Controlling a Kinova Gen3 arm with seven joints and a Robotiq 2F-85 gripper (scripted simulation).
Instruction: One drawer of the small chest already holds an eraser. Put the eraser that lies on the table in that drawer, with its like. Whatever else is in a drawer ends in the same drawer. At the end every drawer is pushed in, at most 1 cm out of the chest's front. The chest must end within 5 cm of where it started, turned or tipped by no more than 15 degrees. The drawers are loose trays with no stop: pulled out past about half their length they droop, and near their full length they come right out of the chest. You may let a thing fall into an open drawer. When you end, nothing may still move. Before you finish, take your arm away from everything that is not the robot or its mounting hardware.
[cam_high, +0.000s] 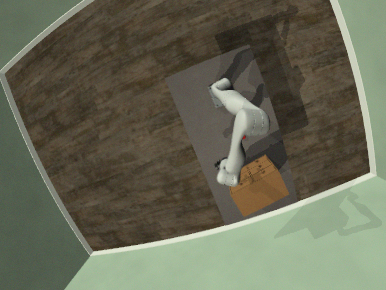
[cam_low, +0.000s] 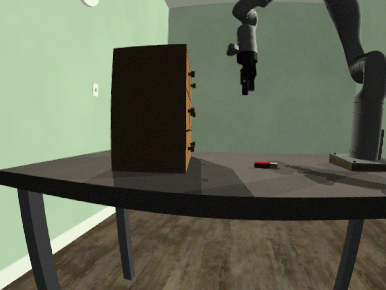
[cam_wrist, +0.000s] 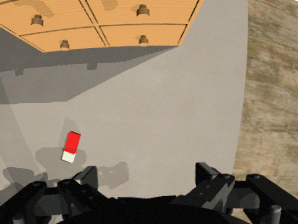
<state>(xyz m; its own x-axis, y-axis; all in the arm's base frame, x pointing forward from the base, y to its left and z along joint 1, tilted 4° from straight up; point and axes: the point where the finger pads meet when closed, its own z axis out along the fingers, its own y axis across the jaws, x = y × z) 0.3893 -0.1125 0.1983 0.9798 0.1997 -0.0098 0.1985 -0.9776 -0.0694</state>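
The eraser (cam_high: 244, 137) (cam_low: 265, 165) (cam_wrist: 72, 145), red with a white end, lies flat on the table between the chest and the robot's base. The small wooden chest (cam_high: 260, 195) (cam_low: 150, 110) (cam_wrist: 115, 36) stands upright, its front with dark knobs facing the robot's side. No drawer visibly stands out; the drawers' contents are hidden. My gripper (cam_high: 217, 164) (cam_low: 248, 92) (cam_wrist: 146, 176) is open and empty. It hangs high above the table, in front of the chest at the height of its upper half. In the wrist view the eraser is left of and beyond the fingers.
The table (cam_high: 192, 110) (cam_low: 225, 206) (cam_wrist: 200, 100) has an edge to the right in the wrist view, with the wooden floor (cam_wrist: 272, 100) beyond. The robot's base (cam_low: 355, 161) stands on the table on the eraser's far side from the chest. A green wall (cam_low: 142, 25) rises behind the chest.
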